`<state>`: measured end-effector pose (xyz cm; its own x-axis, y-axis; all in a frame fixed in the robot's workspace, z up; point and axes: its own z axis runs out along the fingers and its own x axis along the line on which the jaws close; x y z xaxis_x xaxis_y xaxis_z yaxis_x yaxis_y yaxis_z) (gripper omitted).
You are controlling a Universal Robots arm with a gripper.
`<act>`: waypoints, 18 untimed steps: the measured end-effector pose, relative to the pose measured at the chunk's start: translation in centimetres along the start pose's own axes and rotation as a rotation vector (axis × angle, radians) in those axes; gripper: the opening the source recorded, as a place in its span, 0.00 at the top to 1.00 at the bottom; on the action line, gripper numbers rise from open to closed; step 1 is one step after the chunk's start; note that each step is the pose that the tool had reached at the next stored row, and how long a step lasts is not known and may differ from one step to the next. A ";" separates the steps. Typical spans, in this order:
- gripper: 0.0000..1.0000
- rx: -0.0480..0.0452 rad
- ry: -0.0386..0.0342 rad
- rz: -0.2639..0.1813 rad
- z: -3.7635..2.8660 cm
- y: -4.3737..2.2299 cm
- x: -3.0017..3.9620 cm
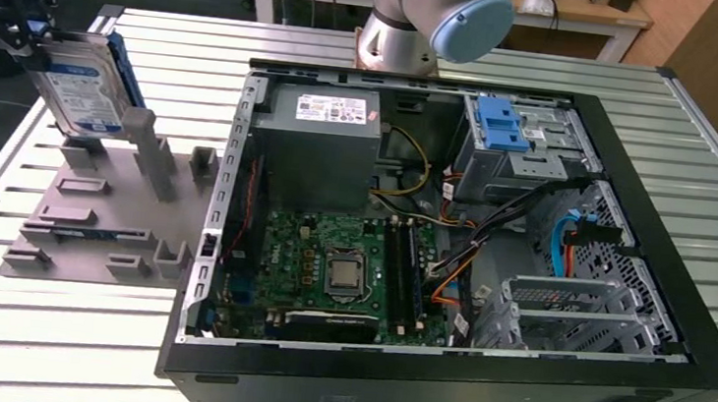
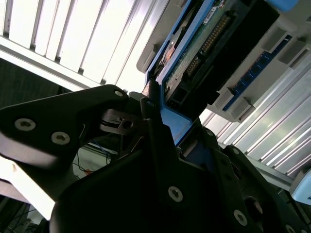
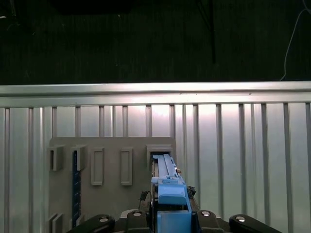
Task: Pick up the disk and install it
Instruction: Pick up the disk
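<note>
Gripper (image 2: 158,104), black, close under the lens in both wrist views: clamped shut on the upper end of the disk (image 1: 81,85) (blue carrier edge pinched in its grip). Disk: hanging down from the gripper, long axis near upright and slightly tilted, lower end just over the grey holder board (image 1: 109,199) at the exterior view's left; contact with a slot not determinable. Appearance: silver-grey slab, white-and-blue label, blue carrier around the rim, connector pins and greenish board on the reverse in the second wrist view. Open computer case (image 1: 448,377): well apart, toward the exterior view's right, blue-latched drive cage (image 1: 540,164) at its far corner.
</note>
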<state>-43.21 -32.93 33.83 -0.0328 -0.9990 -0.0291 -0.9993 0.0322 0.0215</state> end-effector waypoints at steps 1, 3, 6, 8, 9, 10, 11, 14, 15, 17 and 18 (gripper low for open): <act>0.64 0.0001 0.0000 0.000 -0.03 0.01 0.00; 0.64 0.0004 0.0000 0.000 -0.09 0.02 -0.01; 0.64 0.0006 0.0000 0.000 -0.19 0.03 -0.03; 0.64 0.0008 0.0000 0.000 -0.25 0.05 -0.04; 0.64 0.0009 0.0000 0.000 -0.28 0.05 -0.04; 0.64 0.0010 0.0000 0.000 -0.31 0.06 -0.05; 0.64 0.0011 -0.0001 0.000 -0.34 0.06 -0.05; 0.64 0.0013 0.0000 0.000 -0.42 0.07 -0.06; 0.64 0.0013 -0.0001 0.000 -0.44 0.07 -0.06; 0.64 0.0013 -0.0001 0.000 -0.50 0.08 -0.07; 0.64 0.0013 0.0000 0.000 -0.53 0.08 -0.07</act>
<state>-43.28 -32.87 34.36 -0.0327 -0.9990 -0.0292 -0.9993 0.0321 0.0202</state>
